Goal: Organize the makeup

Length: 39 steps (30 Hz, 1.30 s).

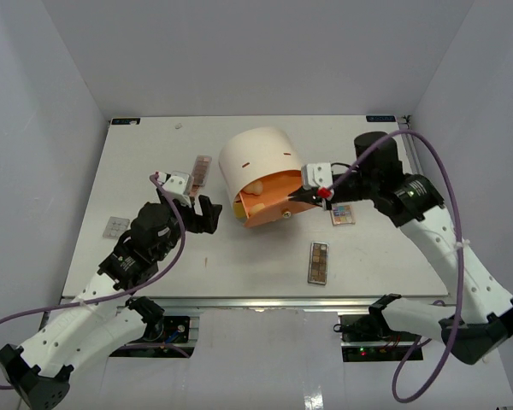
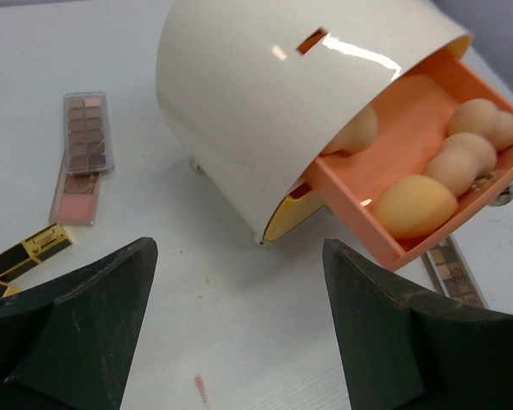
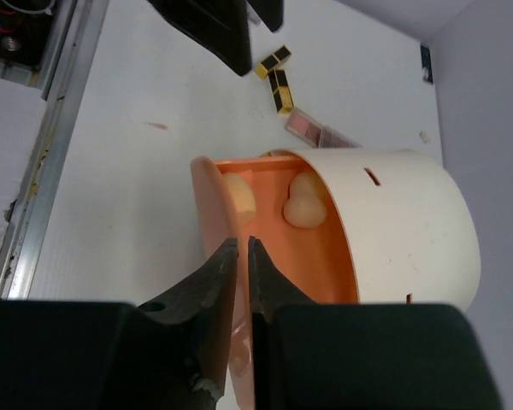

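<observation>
The cylinder (image 1: 256,154) stands mid-frame in the top view, lying on its side on the table (image 1: 239,278). Its orange drawer (image 3: 207,205) is pulled out toward the lower right. Four sponges (image 2: 415,205) lie inside the drawer, one half under the shell.

The right gripper (image 3: 242,248) comes in from the right. Its fingers are pressed almost together, pinching the top rim of the drawer's front wall. The right arm hangs above a small palette (image 1: 342,213) that lies just right of the drawer. A long palette (image 1: 318,262) lies below the drawer, apart from it.

The left gripper (image 1: 207,215) sits left of the cylinder, its fingers spread wide with nothing between them. In the left wrist view, a brown palette (image 2: 89,132) at upper left rests partly on a pink palette (image 2: 75,198). A gold-and-black bar (image 2: 30,252) lies just below them, near the left finger. The cylinder stands between these pieces and the open drawer.

At the far left of the top view lies a small grey item (image 1: 115,226), too small to make out.
</observation>
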Each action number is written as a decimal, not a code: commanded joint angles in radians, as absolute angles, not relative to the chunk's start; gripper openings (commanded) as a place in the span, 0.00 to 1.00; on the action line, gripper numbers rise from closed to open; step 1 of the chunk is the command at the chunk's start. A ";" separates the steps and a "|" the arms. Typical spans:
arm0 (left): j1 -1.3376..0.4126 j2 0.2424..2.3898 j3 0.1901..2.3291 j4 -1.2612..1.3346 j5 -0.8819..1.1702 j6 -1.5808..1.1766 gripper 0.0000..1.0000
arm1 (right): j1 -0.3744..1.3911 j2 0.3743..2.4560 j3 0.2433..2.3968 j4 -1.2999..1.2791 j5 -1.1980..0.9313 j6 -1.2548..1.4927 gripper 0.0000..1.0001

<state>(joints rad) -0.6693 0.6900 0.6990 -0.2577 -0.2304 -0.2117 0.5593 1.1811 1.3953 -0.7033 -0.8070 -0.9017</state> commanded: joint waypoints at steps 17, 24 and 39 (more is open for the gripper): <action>-0.343 1.407 1.448 -0.231 0.368 -0.276 0.87 | 0.564 1.030 1.038 -0.868 -0.749 -1.312 0.08; -0.274 1.616 1.566 -0.219 0.509 -0.299 0.88 | 0.566 1.093 1.023 -0.820 -0.732 -1.310 0.08; -0.268 1.778 1.582 -0.215 0.739 -0.271 0.81 | 0.570 1.212 1.029 -0.667 -0.642 -1.238 0.10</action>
<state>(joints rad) -0.2725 1.8000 1.5852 -0.2282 0.6439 -0.2932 0.5632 1.1826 1.0168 -0.7630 -0.6770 -1.2838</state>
